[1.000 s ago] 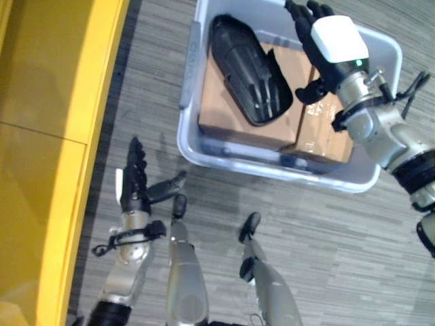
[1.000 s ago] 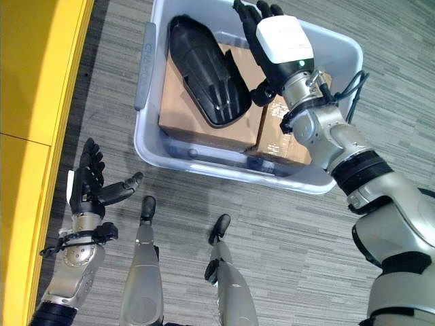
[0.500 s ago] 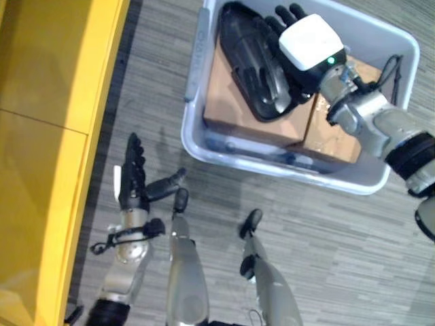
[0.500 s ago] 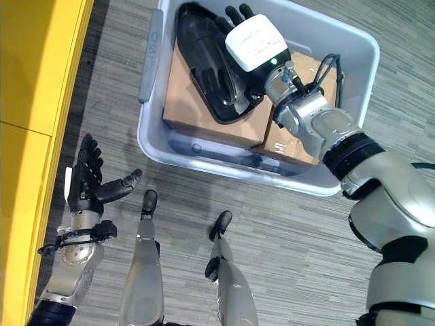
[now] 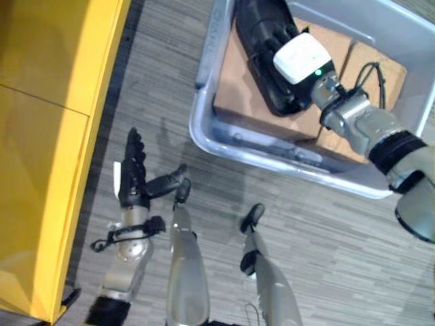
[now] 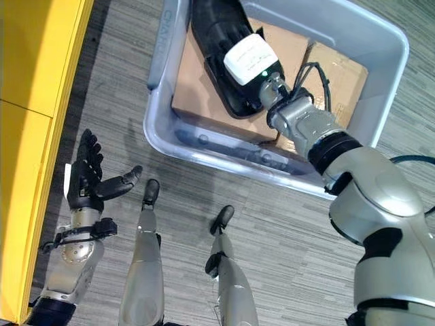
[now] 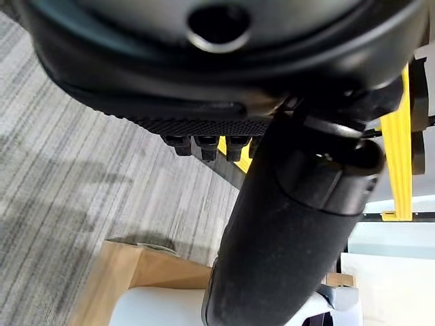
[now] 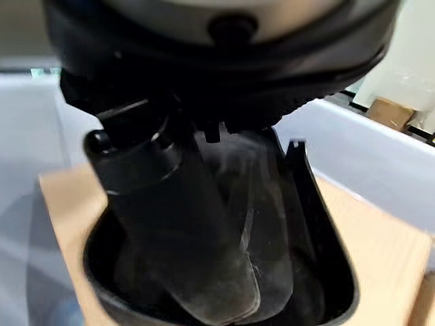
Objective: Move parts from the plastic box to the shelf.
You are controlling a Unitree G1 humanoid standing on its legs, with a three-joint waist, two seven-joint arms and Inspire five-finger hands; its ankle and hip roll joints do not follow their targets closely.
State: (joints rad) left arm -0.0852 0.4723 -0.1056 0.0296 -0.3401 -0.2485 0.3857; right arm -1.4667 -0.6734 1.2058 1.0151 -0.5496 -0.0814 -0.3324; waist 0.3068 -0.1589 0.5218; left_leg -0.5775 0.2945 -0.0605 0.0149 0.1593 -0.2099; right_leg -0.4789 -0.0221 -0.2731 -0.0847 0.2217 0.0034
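Observation:
A grey plastic box point(image 5: 204, 129) stands on the floor ahead. In it a black moulded part point(image 5: 255, 17) lies on the left one of two cardboard boxes point(image 5: 238, 102). My right hand point(image 5: 299, 61), with a white cover on its back, rests in the hollow of that part. Its fingers lie straight along the part, and its thumb point(image 8: 183, 238) stretches down inside the part's rim point(image 8: 319, 272). My left hand point(image 5: 129, 187) hangs open over the floor beside the yellow shelf point(image 5: 47, 136), holding nothing.
The yellow shelf runs along the whole left side. The second cardboard box point(image 5: 367, 68) fills the right half of the plastic box. Grey striped floor lies between the shelf and the box.
My right hand has swung from the box's far right rim leftward and down onto the black part. The camera has shifted. The left hand has stayed where it was.

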